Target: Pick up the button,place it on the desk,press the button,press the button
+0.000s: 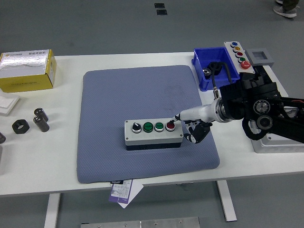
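button box (153, 134) sits on the blue-grey mat (142, 95), lower centre of the frame, long side facing the near table edge. right hand (194, 124) reaches in from the right, index finger (183, 115) stretched out with its tip on the red button (169, 126) at the box's right end, other fingers curled under, holding nothing. blue bin (213, 69) upper right.

A white table (57, 175) on pale legs (227, 202) stands on a smooth grey floor (95, 23) under even light, with two small dark plates (160, 8) set into the floor beyond it, a metal plate (140, 222) beneath its near edge, and a shoe (286, 10) at the far corner.
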`<state>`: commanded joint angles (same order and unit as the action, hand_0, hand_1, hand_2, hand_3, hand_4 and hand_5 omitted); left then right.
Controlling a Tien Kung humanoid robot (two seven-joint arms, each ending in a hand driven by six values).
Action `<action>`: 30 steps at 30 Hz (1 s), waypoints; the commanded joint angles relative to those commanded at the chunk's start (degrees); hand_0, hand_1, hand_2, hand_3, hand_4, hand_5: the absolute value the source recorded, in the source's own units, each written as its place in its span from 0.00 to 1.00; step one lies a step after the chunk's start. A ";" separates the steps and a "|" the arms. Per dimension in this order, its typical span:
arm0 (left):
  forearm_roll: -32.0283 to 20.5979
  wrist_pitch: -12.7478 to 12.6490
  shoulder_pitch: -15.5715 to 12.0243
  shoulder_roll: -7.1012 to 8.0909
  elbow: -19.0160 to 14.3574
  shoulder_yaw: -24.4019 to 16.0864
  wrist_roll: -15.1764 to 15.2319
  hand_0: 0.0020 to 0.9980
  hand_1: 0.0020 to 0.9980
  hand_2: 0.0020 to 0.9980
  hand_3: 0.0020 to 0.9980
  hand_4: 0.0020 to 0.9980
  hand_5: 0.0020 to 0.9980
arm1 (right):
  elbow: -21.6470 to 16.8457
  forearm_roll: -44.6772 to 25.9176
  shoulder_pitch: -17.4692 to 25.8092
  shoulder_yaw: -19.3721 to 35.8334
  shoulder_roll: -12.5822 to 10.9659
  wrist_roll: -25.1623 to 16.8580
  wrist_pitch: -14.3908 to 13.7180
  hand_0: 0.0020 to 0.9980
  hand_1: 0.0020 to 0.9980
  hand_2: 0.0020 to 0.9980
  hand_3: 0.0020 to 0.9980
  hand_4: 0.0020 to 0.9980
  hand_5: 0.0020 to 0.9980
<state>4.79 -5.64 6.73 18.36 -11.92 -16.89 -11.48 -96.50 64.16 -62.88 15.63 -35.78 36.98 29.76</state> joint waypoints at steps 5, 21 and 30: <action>-0.10 0.00 0.00 0.06 -0.02 0.15 0.04 0.69 0.63 0.55 0.59 0.66 0.20 | 1.10 -0.19 0.18 -1.47 0.70 0.00 -0.24 0.03 0.24 0.30 1.00 0.29 0.04; -1.03 0.01 -0.19 0.06 -0.01 0.82 0.37 0.69 0.63 0.55 0.59 0.66 0.20 | -2.31 -0.52 5.42 10.39 -5.37 -3.24 -4.70 0.03 0.24 0.30 1.00 0.29 0.05; -3.80 0.21 -0.99 -0.50 0.03 3.27 1.35 0.69 0.63 0.55 0.59 0.66 0.20 | 2.39 5.13 22.29 29.32 0.04 -17.22 -21.84 0.15 0.34 0.47 0.96 0.58 0.20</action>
<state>1.00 -5.43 5.74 17.86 -11.89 -13.63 -10.13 -94.12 69.29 -40.59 44.94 -35.74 19.76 7.92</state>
